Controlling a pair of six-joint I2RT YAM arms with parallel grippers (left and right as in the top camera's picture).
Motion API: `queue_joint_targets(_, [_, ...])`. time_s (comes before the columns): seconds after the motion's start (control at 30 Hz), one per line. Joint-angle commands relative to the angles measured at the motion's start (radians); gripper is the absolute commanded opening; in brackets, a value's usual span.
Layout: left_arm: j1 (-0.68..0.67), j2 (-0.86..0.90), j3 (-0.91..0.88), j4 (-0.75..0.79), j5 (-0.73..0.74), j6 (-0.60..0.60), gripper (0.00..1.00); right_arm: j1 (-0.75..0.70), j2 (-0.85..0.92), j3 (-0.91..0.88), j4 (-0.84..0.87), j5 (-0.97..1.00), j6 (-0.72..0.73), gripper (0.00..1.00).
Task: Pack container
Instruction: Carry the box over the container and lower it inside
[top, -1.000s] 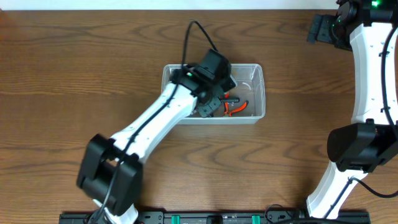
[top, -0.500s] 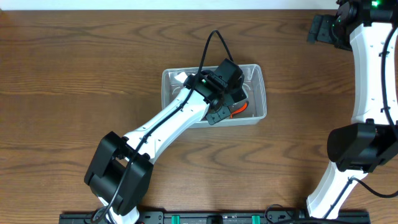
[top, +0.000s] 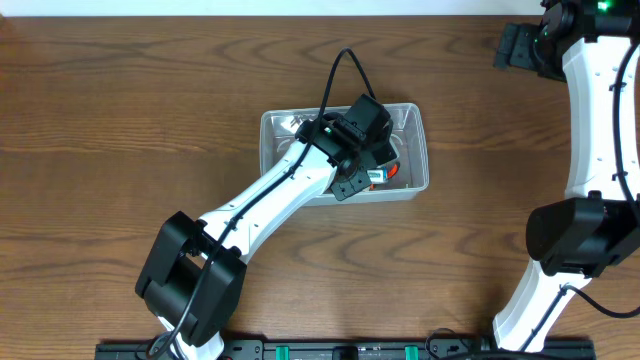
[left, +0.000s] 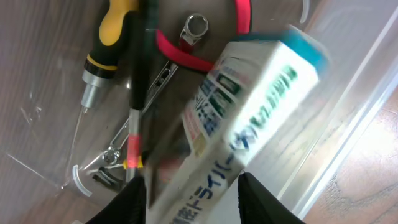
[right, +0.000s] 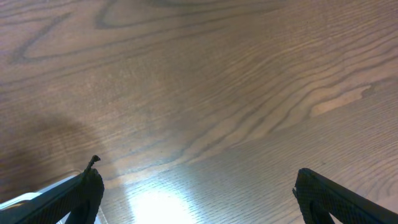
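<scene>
left gripper (left: 193, 190) points down into the container (top: 424, 150), and the blue-and-white box (left: 249, 106) sits between its two fingers. the box looks blurry. the fingers are right at its sides, but i cannot tell if they press on it or are just off it

the container sits on the wood table (right: 217, 74). from above, the left arm (top: 270, 195) reaches in over the container's near wall, and its wrist covers the middle of the container. inside the container, beside the box, lie a screwdriver (left: 109, 37) with a yellow and black handle, a silver wrench (left: 197, 25) and pliers (left: 177, 51) with red handles. the box hangs tilted over them, close to the container's clear side wall

so i think most of the packing is done. the tools are in, and the box is the one thing that is not lying flat inside the container yet. no other things lie on the table around the container, so this may be the last one. what is left is to drop the box and lift the arm out of the container

right gripper (right: 198, 171) is well away from the container, off past its far right corner. its fingers are spread wide with nothing between them, only bare table below
</scene>
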Motion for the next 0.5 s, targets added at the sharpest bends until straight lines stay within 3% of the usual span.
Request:
queue_joint_targets(0.0, [0.0,0.013,0.02,0.005,-0.005,0.003,0.4,0.001,-0.007,0.005,0.0,0.004,-0.013,0.99])
queue_joint_targets(0.3, [0.011,0.013,0.02,0.046,-0.047,0.002,0.52,0.001,-0.007,0.005,0.0,0.003,-0.013,0.99])
queue_joint_targets(0.47, [0.046,0.013,0.02,0.048,-0.065,-0.002,0.71,0.001,-0.007,0.005,0.0,0.003,-0.013,0.99])
